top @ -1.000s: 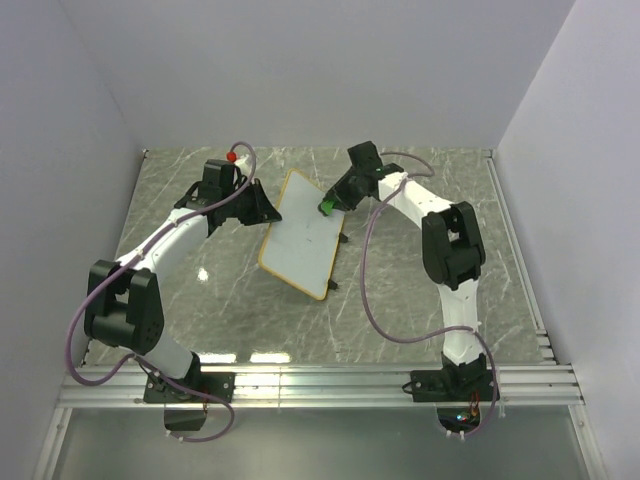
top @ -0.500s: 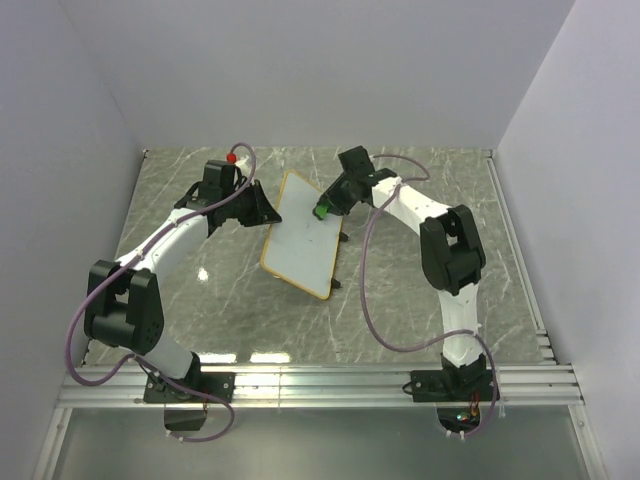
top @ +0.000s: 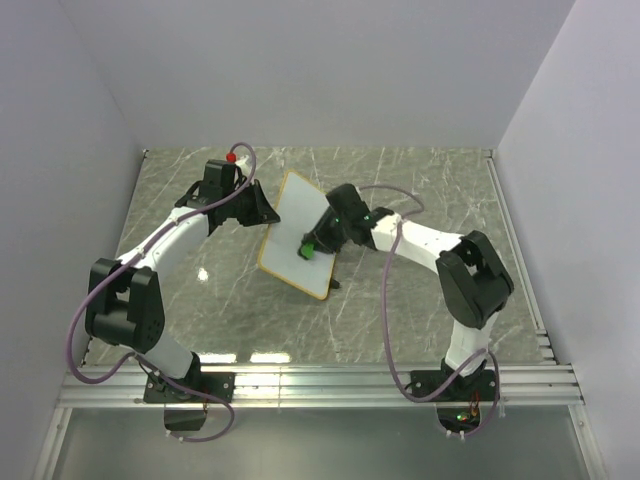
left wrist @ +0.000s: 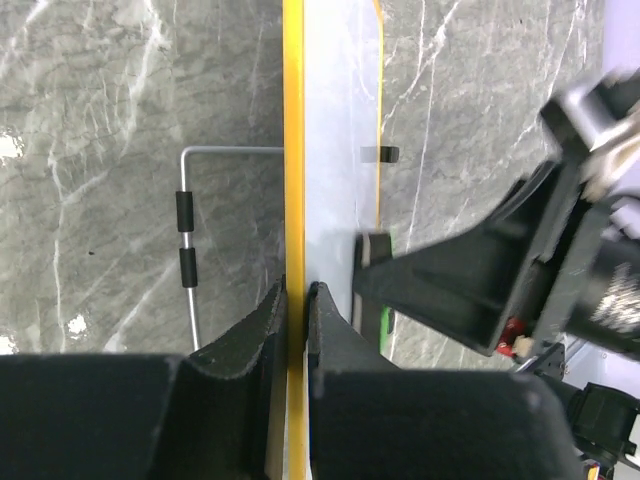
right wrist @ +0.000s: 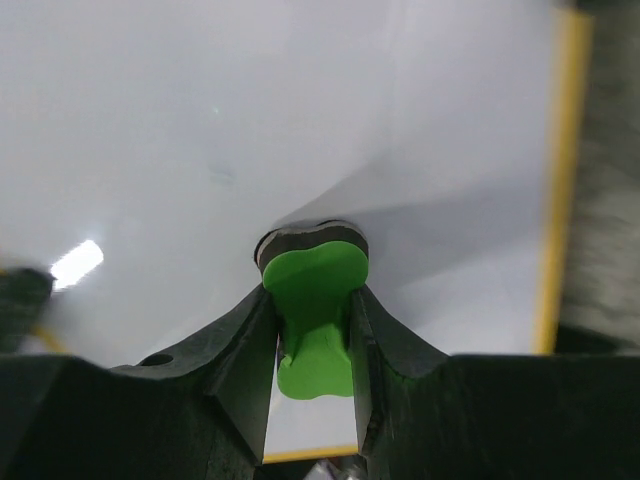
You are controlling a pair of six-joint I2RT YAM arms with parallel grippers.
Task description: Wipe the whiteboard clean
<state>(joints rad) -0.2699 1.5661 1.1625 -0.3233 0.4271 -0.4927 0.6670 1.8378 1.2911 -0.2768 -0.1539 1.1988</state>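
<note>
On the whiteboard [top: 292,225], right claw [right wrist: 312,290] pinches the eraser [right wrist: 314,345], left claw [left wrist: 297,292] clamps its edge; a hard swipe might twist it loose.

Setting: robotics lab test cell.
Enclosure: plain pale walls [top: 330,70] closing three sides.
Bench: grey marble-pattern bench [top: 420,300].
Mounting: aluminium rail [top: 320,378] along the near edge.
Equipment: left arm [top: 170,240] and right arm [top: 425,240], white and black, based at the rail.
Wiring: exposed purple cables [top: 388,330] looped along both arms.
</note>
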